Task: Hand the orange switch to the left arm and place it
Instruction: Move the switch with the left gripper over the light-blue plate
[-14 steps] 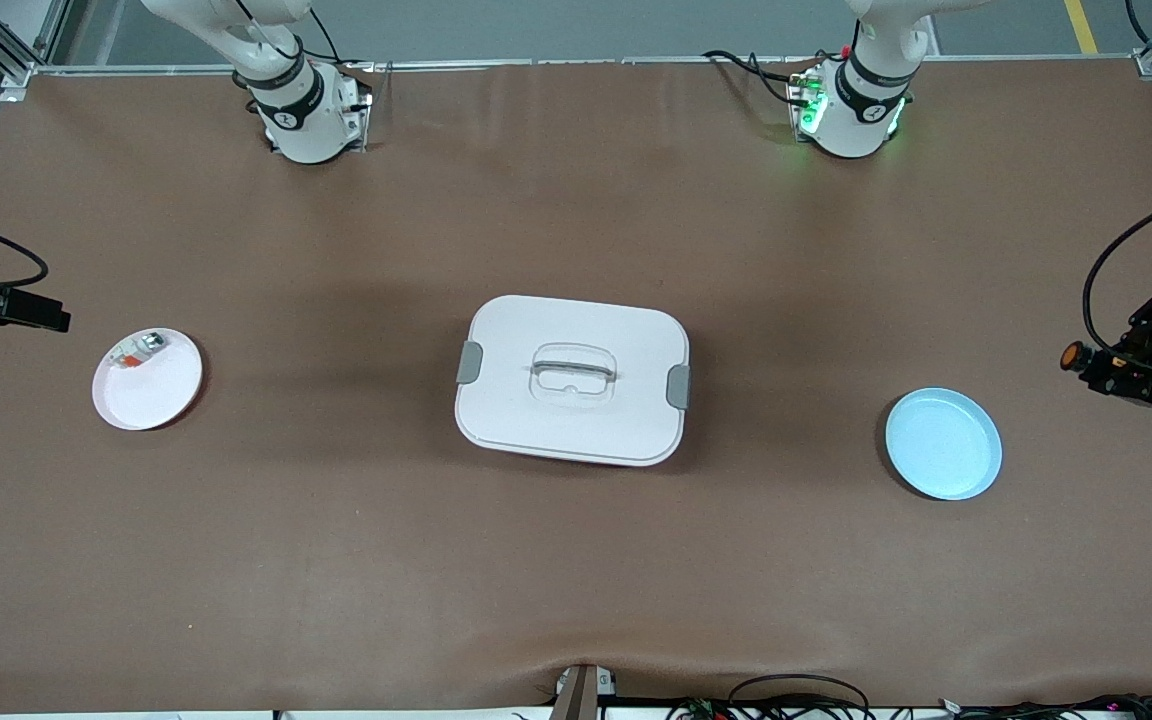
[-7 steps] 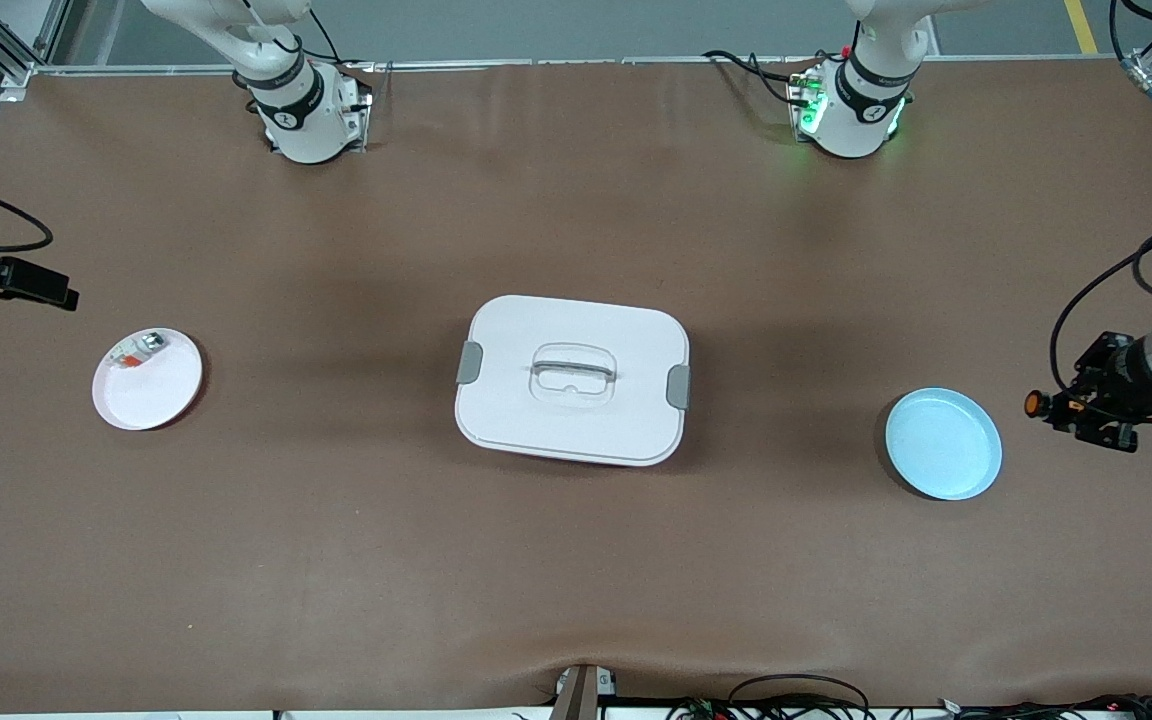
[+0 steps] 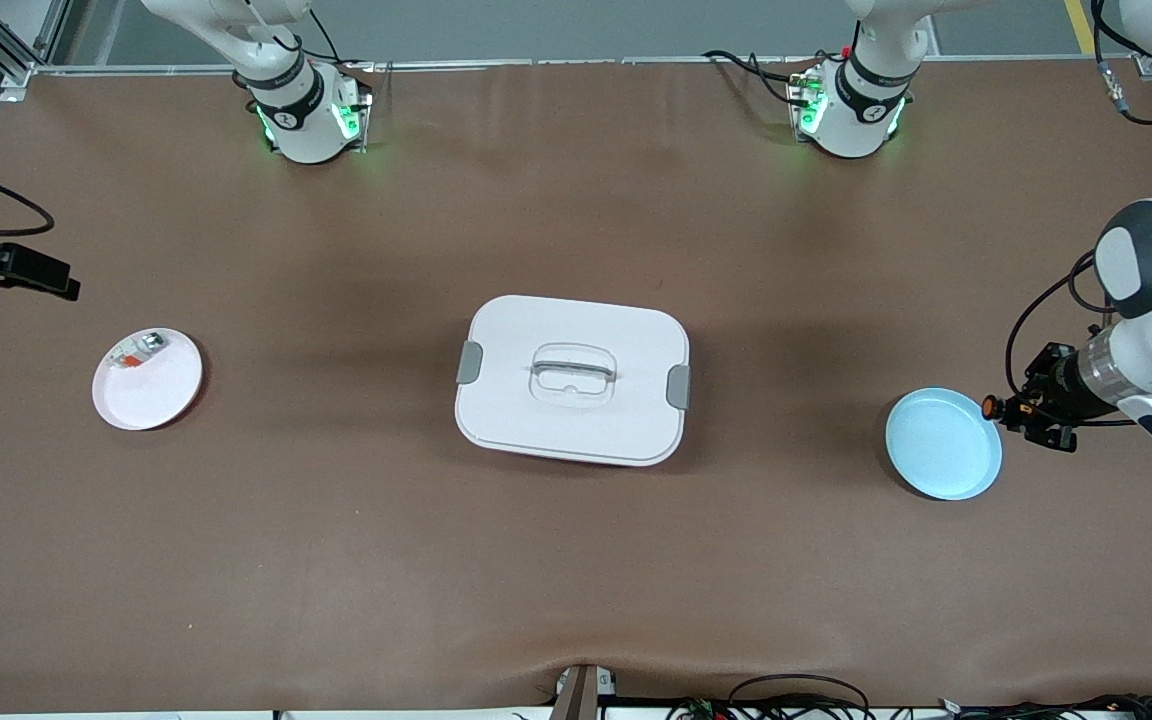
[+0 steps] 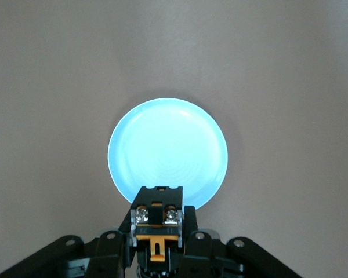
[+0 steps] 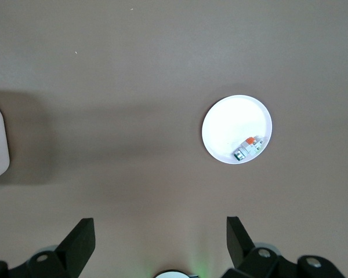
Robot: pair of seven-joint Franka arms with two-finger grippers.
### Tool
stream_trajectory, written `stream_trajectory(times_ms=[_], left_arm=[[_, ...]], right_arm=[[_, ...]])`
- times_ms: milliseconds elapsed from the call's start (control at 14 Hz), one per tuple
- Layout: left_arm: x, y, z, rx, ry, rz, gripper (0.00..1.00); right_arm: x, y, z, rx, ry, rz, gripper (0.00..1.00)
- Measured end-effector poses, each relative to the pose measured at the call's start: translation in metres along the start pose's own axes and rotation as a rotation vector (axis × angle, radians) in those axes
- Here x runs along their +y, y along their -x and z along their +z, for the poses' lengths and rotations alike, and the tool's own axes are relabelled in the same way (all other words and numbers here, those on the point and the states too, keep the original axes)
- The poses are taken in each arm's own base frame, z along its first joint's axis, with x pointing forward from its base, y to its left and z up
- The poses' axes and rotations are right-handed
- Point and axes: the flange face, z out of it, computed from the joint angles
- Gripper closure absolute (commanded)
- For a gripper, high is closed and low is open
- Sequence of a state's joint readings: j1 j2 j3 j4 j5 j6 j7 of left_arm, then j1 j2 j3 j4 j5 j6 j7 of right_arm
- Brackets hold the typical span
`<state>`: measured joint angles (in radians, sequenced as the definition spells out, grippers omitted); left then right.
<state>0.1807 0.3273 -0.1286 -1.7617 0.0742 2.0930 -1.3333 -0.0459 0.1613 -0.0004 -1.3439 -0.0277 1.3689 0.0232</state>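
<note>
One tiny black cylindrical orange switch (image 3: 992, 407) held aloft at the round pale-blue plate's (image 3: 943, 444) rim

Two plates, one large white latched plastic box (image 3: 572, 379); left claw (image 3: 1013, 411) clamped on the switch; right claw (image 3: 64, 288) spread wide above the table (image 3: 576, 560), near the white plate (image 3: 147, 379).

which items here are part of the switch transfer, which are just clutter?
Job:
- orange switch, held in the shut left gripper beside the blue plate
- box, mid-table, to avoid
- right gripper, open, waiting over the table near the white plate

Lying about:
- small white part on the white plate
</note>
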Motion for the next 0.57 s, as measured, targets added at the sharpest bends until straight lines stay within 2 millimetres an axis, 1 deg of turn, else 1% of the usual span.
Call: stream_trajectory(times_ms=[356, 570], left_arm=[[0.009, -0.002, 0.050, -0.014, 0.001, -0.032, 1.00], [0.012, -0.002, 0.074, -0.019, 0.008, -0.033, 1.00]], right_arm=[[-0.003, 0.016, -0.002, 0.021, -0.002, -0.004, 0.00], [-0.006, 0.022, -0.008, 0.032, -0.008, -0.007, 0.00]])
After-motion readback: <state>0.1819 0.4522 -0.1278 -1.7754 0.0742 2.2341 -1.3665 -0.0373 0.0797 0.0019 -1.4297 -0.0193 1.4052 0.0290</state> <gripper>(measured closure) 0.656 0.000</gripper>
